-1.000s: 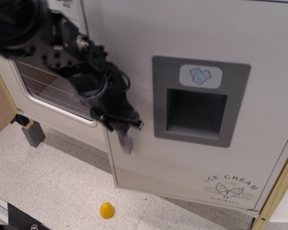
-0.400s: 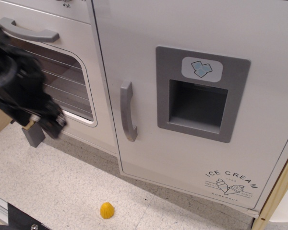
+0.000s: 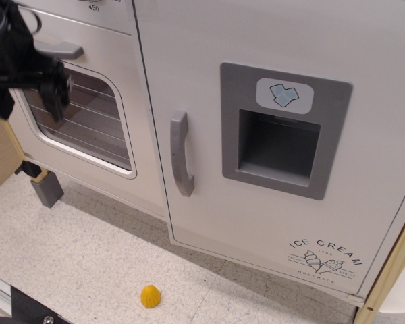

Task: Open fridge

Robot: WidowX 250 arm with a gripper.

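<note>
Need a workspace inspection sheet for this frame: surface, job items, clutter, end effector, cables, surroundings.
Surface: speckled light floor, bare apart from the clutter.
Job's things: fridge door looks shut; vertical grey handle untouched; ice-dispenser panel on the door.
Clutter: small yellow object on the floor; grey block below the oven.
Grippers: end effector blurred, in front of the oven door, apart from the fridge handle; jaw state unclear.
Cables: thin black loop at the arm.
Surroundings: wooden trim at right.

White oven door with window at left; small yellow piece on speckled floor.
</note>
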